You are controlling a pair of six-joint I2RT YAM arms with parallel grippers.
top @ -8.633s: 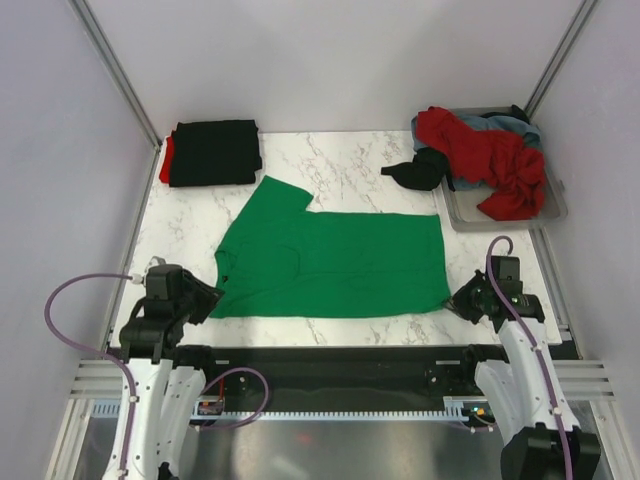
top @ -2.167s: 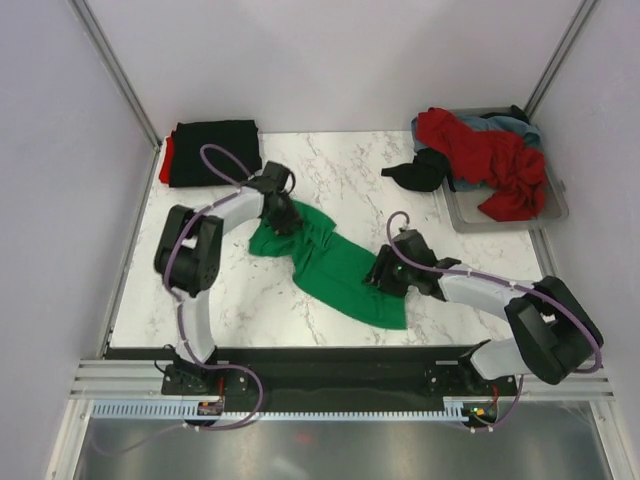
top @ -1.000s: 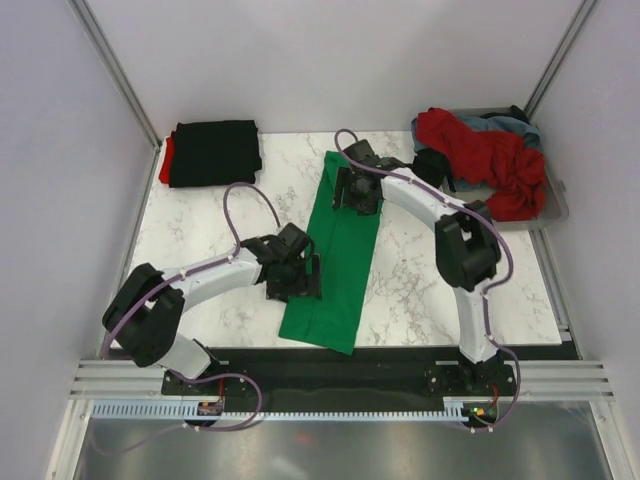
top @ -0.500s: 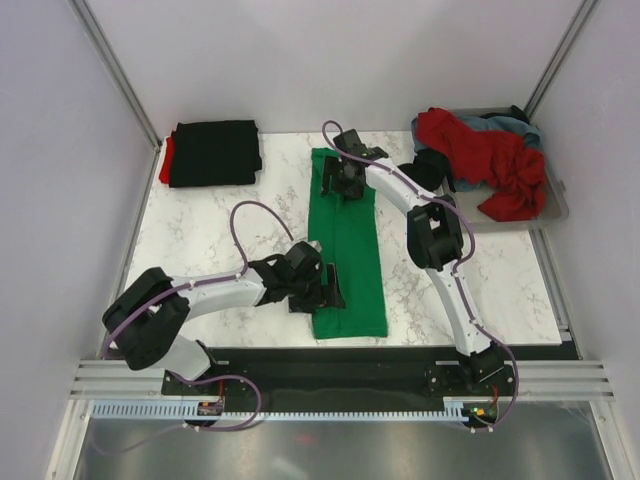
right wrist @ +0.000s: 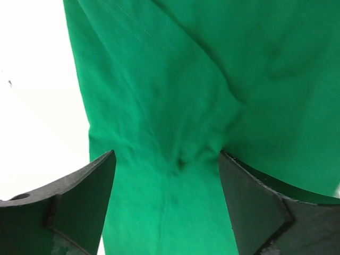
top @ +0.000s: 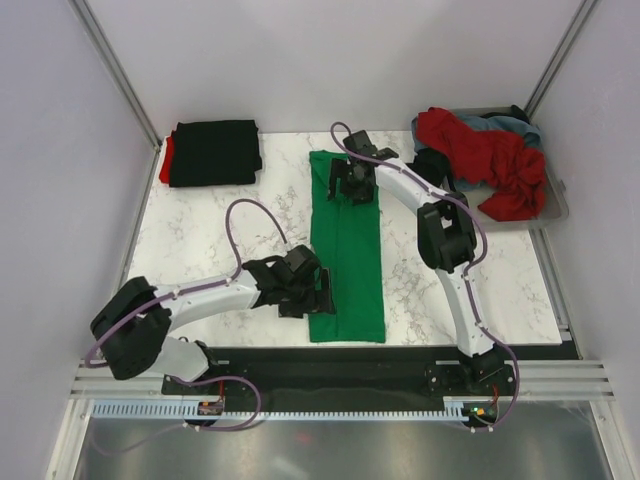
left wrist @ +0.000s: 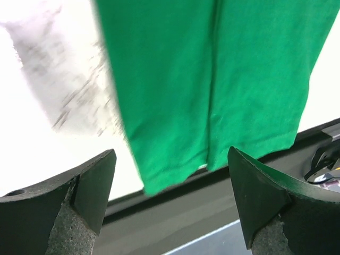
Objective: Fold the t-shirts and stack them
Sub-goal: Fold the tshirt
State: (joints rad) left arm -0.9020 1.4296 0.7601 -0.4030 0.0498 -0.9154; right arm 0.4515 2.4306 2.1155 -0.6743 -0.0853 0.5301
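Green t-shirt (top: 347, 240) lies folded in a long strip down the counter (top: 200, 240). Left wrist: left gripper (left wrist: 172, 180) gapes over the near hem. Right wrist: right gripper (right wrist: 167, 183), jaws apart, hovers above wrinkled cloth; a shallow pinch there could drag the fold open.

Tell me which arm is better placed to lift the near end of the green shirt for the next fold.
Probably the left. The left gripper, open, sits right by the near hem of the green shirt. The right gripper, also open, is over the far end, with its arm stretched out.
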